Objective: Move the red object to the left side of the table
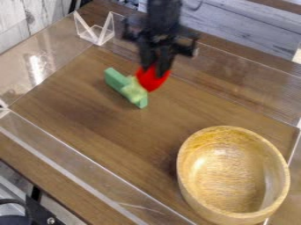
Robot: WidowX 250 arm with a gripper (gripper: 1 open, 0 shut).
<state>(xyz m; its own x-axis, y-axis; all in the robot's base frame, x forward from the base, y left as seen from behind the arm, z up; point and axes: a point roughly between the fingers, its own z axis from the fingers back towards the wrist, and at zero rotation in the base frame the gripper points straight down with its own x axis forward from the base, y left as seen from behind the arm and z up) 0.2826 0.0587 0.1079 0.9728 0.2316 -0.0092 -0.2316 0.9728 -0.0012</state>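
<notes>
The red object (152, 79), a small glossy red toy fruit, hangs just above the table (94, 132) with my gripper (157, 70) shut on it from straight above. Motion blur smears both, so the fruit's green leafy end is hard to make out. The fruit sits at the right end of the green rectangular block (125, 87), overlapping it in the picture; whether they touch I cannot tell. My dark arm rises from the gripper to the top edge of the frame.
A large wooden bowl (233, 171) stands at the front right. A small clear acrylic stand (94, 28) sits at the back left. Low clear acrylic walls (70, 180) run along the table's edges.
</notes>
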